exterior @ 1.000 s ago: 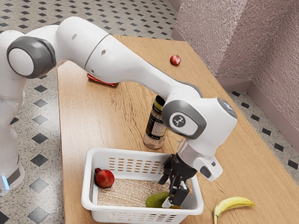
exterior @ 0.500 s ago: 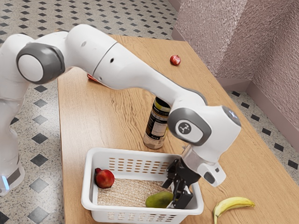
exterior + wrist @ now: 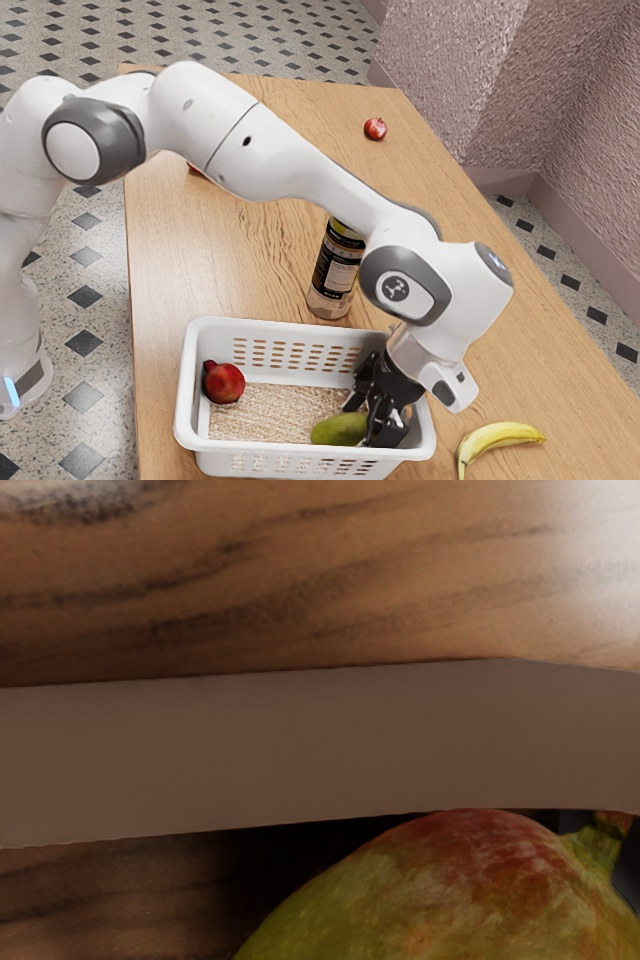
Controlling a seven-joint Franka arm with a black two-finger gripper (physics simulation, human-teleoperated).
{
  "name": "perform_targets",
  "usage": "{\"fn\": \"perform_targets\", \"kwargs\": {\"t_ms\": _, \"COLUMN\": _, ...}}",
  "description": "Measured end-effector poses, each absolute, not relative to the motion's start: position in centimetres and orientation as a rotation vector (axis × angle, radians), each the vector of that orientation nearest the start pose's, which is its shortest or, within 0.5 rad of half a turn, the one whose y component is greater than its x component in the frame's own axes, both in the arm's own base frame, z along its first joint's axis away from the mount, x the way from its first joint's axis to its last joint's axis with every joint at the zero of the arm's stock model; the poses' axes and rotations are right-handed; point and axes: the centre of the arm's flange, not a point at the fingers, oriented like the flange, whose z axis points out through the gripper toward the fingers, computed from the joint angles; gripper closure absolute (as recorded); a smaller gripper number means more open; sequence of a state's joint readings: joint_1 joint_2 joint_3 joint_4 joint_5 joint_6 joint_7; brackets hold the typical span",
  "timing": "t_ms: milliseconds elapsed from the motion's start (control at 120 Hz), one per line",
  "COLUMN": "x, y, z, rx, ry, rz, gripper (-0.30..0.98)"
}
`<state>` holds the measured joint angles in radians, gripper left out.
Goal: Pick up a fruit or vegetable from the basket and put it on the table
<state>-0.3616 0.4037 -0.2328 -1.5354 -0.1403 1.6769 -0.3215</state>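
Note:
The white basket [image 3: 188, 400] holds a green mango [image 3: 338, 429] and a red pomegranate [image 3: 224, 383]. My gripper [image 3: 372, 420] is down inside the basket at the mango's end toward the exterior view's right, with its fingers apart. Part of that end is hidden behind the nearer finger, and a grip on it from two sides cannot be made out. In the wrist view the mango [image 3: 455, 895], green with a red blush and a stem, lies close under the hand, beside the basket's wall [image 3: 300, 750].
A banana [image 3: 500, 437] lies outside the basket on the exterior view's right. A dark bottle [image 3: 334, 272] stands just behind the basket. Farther back on the wooden table [image 3: 240, 260] is a small red fruit [image 3: 375, 129]; a red object is partly hidden behind the arm.
My hand has shifted toward the exterior view's right, then lowered and come slightly back at the mango's end. The mango has hardly moved.

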Motion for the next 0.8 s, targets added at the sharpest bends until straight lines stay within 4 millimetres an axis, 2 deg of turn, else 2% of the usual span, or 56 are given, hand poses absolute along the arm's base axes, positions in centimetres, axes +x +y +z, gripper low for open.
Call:
{"fn": "perform_targets", "kwargs": {"t_ms": 133, "x": 53.8, "y": -35.7, "z": 41.1, "rx": -3.174, "ry": 0.374, "rz": 0.522, "gripper": 0.01}}
{"fn": "perform_targets", "kwargs": {"t_ms": 233, "x": 53.7, "y": -35.8, "z": 41.3, "rx": -3.176, "ry": 0.376, "rz": 0.511, "gripper": 0.22}}
{"fn": "perform_targets", "kwargs": {"t_ms": 292, "x": 53.7, "y": -35.8, "z": 41.4, "rx": -3.175, "ry": 0.377, "rz": 0.507, "gripper": 0.27}}
{"fn": "perform_targets", "kwargs": {"t_ms": 433, "x": 53.9, "y": -35.8, "z": 41.4, "rx": -3.177, "ry": 0.375, "rz": 0.5, "gripper": 0.31}}
{"fn": "perform_targets", "kwargs": {"t_ms": 525, "x": 54.6, "y": -34.7, "z": 41.8, "rx": -3.189, "ry": 0.349, "rz": 0.493, "gripper": 0.36}}
{"fn": "perform_targets", "kwargs": {"t_ms": 700, "x": 55.1, "y": -34.0, "z": 42.4, "rx": -3.199, "ry": 0.342, "rz": 0.483, "gripper": 0.34}}
{"fn": "perform_targets", "kwargs": {"t_ms": 800, "x": 55.3, "y": -34.7, "z": 44.7, "rx": -3.22, "ry": 0.374, "rz": 0.432, "gripper": 0.36}}
